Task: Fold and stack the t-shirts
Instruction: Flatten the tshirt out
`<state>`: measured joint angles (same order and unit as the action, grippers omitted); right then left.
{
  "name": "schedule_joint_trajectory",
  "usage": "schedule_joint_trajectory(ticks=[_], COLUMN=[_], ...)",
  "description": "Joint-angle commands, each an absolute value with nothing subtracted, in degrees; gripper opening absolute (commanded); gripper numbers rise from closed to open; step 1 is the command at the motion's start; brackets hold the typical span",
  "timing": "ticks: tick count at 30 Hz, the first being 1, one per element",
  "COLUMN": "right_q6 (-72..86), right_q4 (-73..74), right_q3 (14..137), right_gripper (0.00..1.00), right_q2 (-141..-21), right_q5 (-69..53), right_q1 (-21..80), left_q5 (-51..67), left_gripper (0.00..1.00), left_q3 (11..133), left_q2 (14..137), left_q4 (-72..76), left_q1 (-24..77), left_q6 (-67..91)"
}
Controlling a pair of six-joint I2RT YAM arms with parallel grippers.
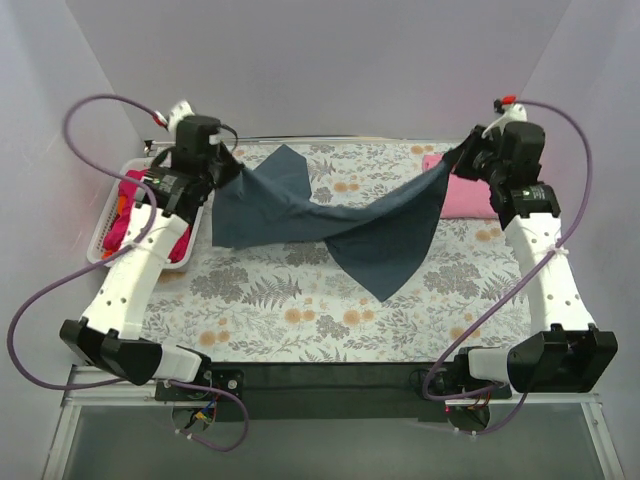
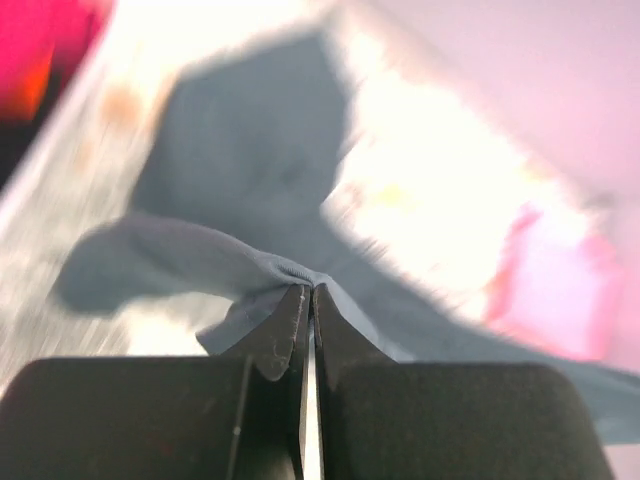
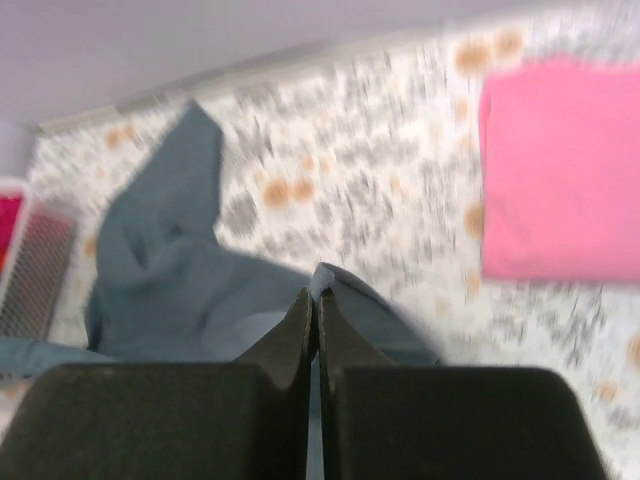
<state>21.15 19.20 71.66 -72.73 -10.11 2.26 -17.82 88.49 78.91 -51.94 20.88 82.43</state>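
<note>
Slate blue-grey t-shirt [image 1: 330, 225] hangs over the floral-printed table [image 1: 300, 315], strung between the two arms. It is raised at both ends and sags in the middle. One pointed corner drapes down toward the near middle of the table, and a sleeve sticks up at the far left. In the left wrist view [image 2: 240, 170] and the right wrist view [image 3: 160, 260] the cloth spreads out beyond the fingers, but both pictures are blurred.

A white slotted basket [image 1: 100, 238] sits at the table's left edge, partly under the left arm. It holds a magenta t-shirt [image 1: 130, 190] and an orange-red t-shirt [image 1: 120, 207], bunched together.

A pink t-shirt [image 1: 465, 197] lies folded flat at the far right of the table, just beside the right arm. The right wrist view shows it as a neat rectangle [image 3: 560, 170].

The left gripper [image 1: 228, 170] has its jaws pressed together on a pinched fold of the blue-grey shirt's left edge, seen close up at the fingertips [image 2: 308, 292]. The right gripper [image 1: 462, 158] is likewise clamped tight, with a small ridge of the same cloth caught between its tips [image 3: 315, 295].
</note>
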Motion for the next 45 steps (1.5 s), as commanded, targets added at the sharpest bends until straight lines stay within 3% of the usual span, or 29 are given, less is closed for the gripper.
schedule_joint_trajectory(ticks=[1,3,8,18,27,39,45], right_q6=[17.5,16.6,15.4,10.8,9.8,12.6,14.9], right_q4=[16.1,16.1,15.2,8.4,8.1,7.1,6.7], right_q3=[85.2,92.7,103.5,101.1,103.6,105.9,101.6], right_gripper=[0.01,0.01,0.01,0.01,0.01,0.01,0.01], right_q2=[-73.5,-74.8,-74.9,-61.1,-58.9,-67.2,-75.2], right_q5=[-8.9,-8.5,-8.1,-6.3,-7.9,-12.7,-17.0], right_q1=[1.8,1.7,1.6,1.6,1.6,1.6,1.6], left_q5=[-25.8,-27.4,-26.2,-20.8,-17.9,-19.9,-23.5], left_gripper=[0.00,0.00,0.00,0.00,0.00,0.00,0.00], left_q3=[104.4,114.2,123.4,123.1,125.8,130.3,120.2], left_q2=[79.2,81.3,81.1,71.5,70.3,79.4,86.9], left_q4=[-46.5,-43.3,-29.7,-21.3,-20.7,-17.2,-14.7], left_q1=[20.5,20.5,20.5,20.5,20.5,20.5,20.2], left_q6=[76.7,72.5,65.1,59.8,60.0,55.0,52.5])
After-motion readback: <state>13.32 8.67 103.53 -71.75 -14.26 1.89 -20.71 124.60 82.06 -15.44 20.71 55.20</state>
